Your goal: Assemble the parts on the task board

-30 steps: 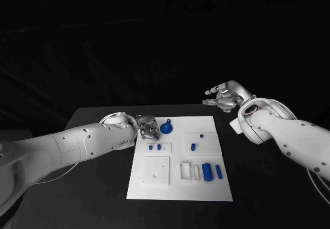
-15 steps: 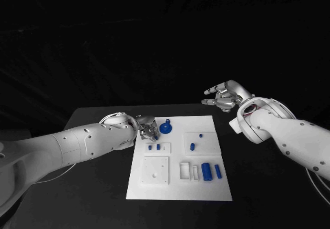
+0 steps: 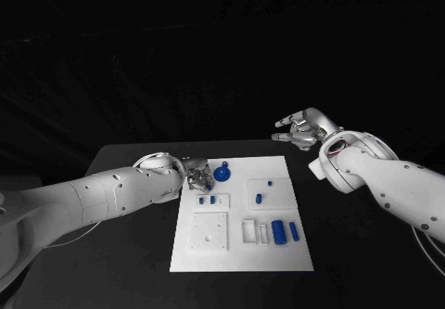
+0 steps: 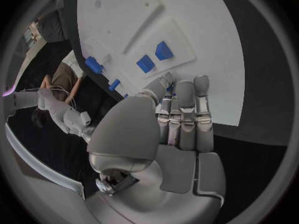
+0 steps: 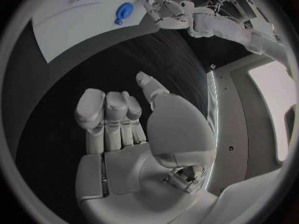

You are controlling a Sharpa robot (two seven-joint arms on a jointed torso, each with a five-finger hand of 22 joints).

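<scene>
The white task board [image 3: 243, 254] lies in the middle of the black table. A round blue part [image 3: 222, 172] stands near its far left corner. My left hand [image 3: 197, 174] hangs just left of that part, over the board's far left edge. In the left wrist view its fingers [image 4: 186, 112] lie close together with the thumb against them, and I cannot see whether anything is pinched. Two small blue parts [image 4: 154, 57] sit on the board beyond the fingertips. My right hand [image 3: 301, 131] is raised beyond the table's far right, fingers loosely curled and holding nothing [image 5: 124, 129].
Two blue cylinders [image 3: 285, 230] lie at the board's near right beside a white slotted block [image 3: 250, 230]. A white square plate [image 3: 210, 230] sits at the near left. Two small blue pieces [image 3: 264, 192] stand on the right middle. Bare black table surrounds the board.
</scene>
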